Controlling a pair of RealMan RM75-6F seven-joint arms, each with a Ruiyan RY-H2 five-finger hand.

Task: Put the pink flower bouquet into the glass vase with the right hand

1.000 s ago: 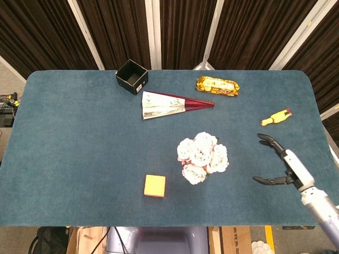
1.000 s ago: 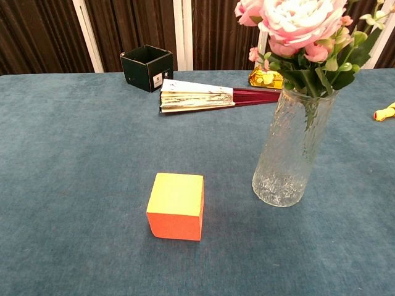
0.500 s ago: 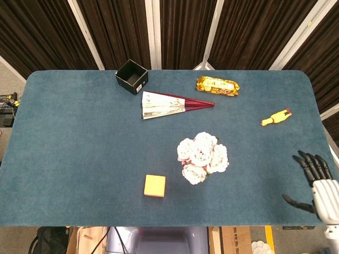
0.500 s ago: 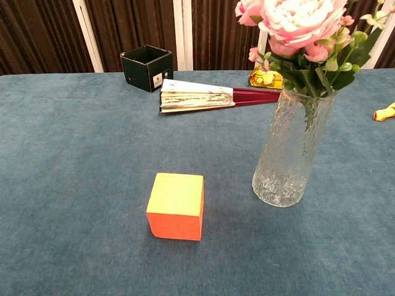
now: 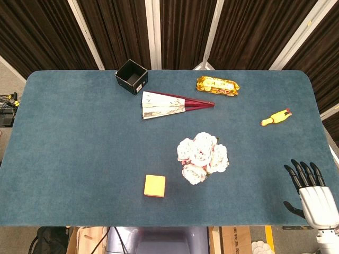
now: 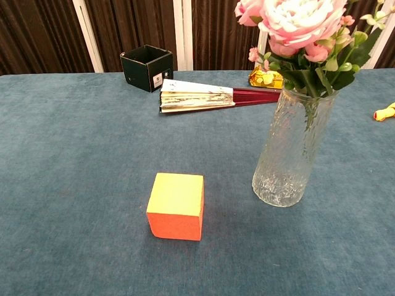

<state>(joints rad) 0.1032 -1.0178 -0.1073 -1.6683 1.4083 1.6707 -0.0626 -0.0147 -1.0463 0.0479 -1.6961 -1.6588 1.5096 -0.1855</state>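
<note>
The pink flower bouquet (image 5: 203, 156) (image 6: 300, 28) stands upright in the glass vase (image 6: 294, 152) near the middle of the table, its stems down inside the glass. From above, the blooms hide the vase. My right hand (image 5: 312, 192) is at the table's front right corner, far to the right of the vase, its fingers spread and nothing in it. It does not show in the chest view. My left hand appears in neither view.
An orange and yellow cube (image 5: 154, 186) (image 6: 176, 205) sits left of the vase. Behind lie a folded fan (image 5: 170, 104), a black box (image 5: 131, 76), a gold snack packet (image 5: 217, 85) and a small yellow toy (image 5: 275, 117).
My right hand has drawn back from beside the vase to the table's front right corner and turned, staying empty. The bouquet and vase have not moved.
</note>
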